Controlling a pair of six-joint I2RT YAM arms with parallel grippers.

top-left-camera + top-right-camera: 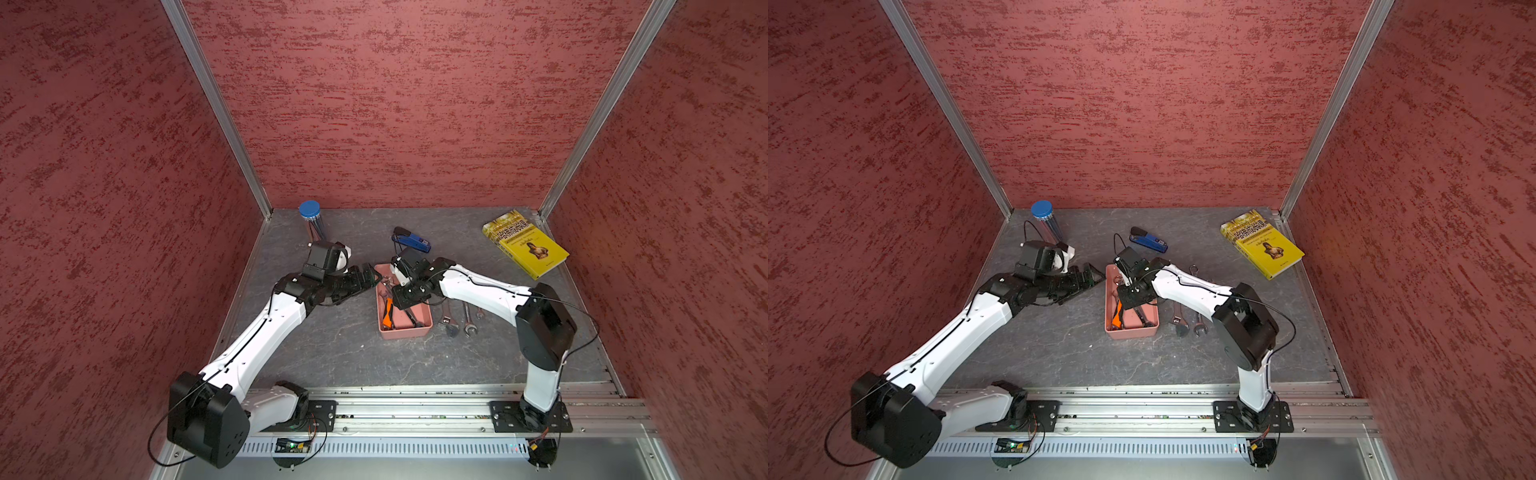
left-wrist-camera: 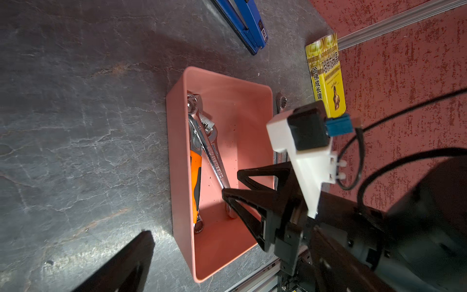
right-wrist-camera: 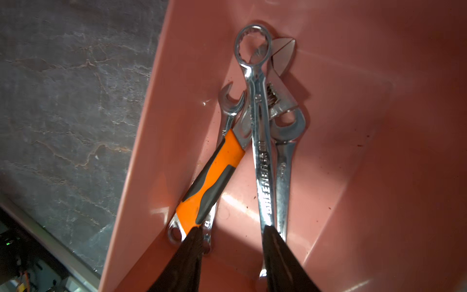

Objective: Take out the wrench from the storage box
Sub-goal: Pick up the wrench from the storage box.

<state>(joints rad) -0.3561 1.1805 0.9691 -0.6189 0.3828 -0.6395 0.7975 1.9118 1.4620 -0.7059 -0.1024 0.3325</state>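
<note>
The left gripper (image 1: 369,277) hangs just beside the far left corner of the salmon-pink plastic storage box (image 2: 177,161). Its jaws are spread wide and hold nothing. Inside the box, along its left wall, lie an orange-handled wrench (image 3: 214,177) and a long shiny silver wrench (image 3: 262,161), tangled with other silver ones. The right gripper (image 3: 232,230) is down in the box over their near ends, jaws part way apart, pinching nothing. One finger (image 3: 275,247) seems to hover above the silver wrench, not beside it. To do this well, it should shift so the wrench's thin bar is between the jaws, squeeze hard, then lift straight up slowly so the other tools stay behind.
</note>
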